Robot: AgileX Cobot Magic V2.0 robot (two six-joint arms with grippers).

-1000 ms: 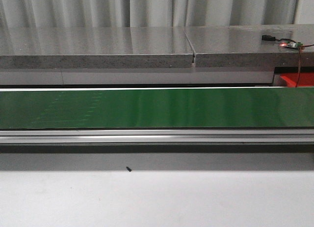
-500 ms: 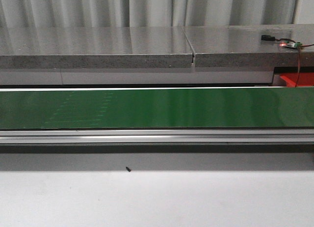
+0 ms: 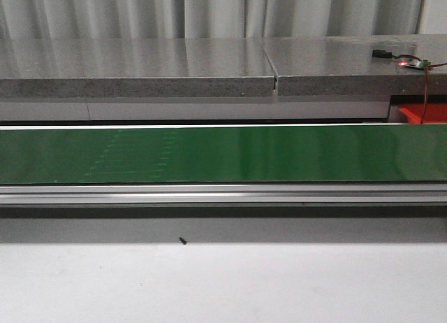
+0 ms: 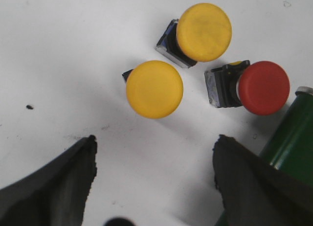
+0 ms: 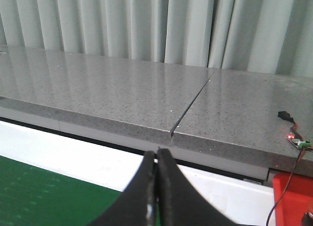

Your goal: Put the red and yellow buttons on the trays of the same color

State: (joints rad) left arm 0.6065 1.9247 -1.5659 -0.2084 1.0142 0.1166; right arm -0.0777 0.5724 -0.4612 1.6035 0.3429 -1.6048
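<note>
Three buttons, two yellow button caps (image 4: 154,89) (image 4: 203,32) and one red button (image 4: 263,87), lie unsorted on the white table (image 4: 58,55) with nothing changed over the last second, left gripper (image 4: 154,179) wide open and empty just short of them, right gripper (image 5: 158,187) closed on nothing, a red tray visible at the far right.

glossy green belt (image 3: 223,154), speckled stone slab (image 3: 140,68)
</note>
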